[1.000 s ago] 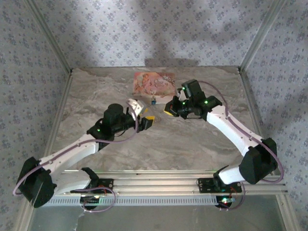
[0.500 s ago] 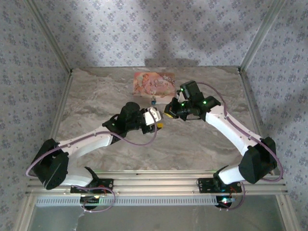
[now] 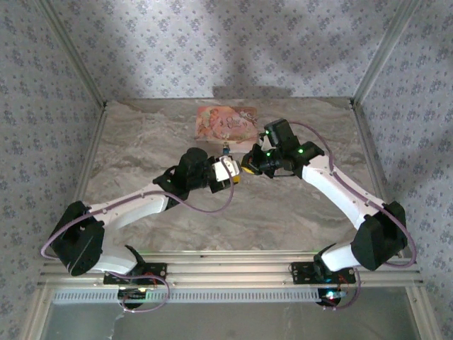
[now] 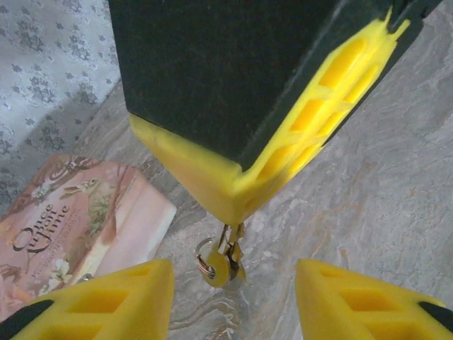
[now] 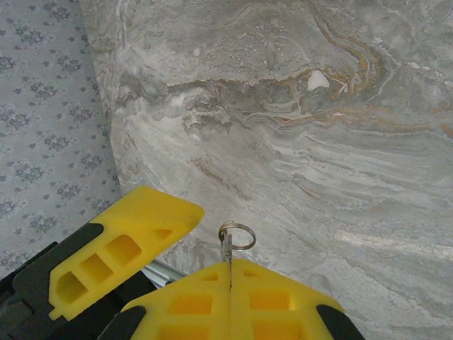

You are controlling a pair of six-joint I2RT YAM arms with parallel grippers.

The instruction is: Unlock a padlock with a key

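The right gripper (image 5: 230, 276) has its fingers clamped together on a key (image 5: 226, 255), the ring (image 5: 237, 236) jutting past the fingertips, while the left gripper (image 4: 233, 297) hovers close by with fingers apart. The padlock (image 3: 225, 147) lies near the far edge of the table (image 3: 141, 142), just in front of the pink box (image 3: 226, 122). The left fingers would best straddle the key's jutting end squarely, taking it from the right gripper.

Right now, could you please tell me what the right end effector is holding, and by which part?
The right end effector is shut on the key, pinched along its shaft; its ringed end sticks out.
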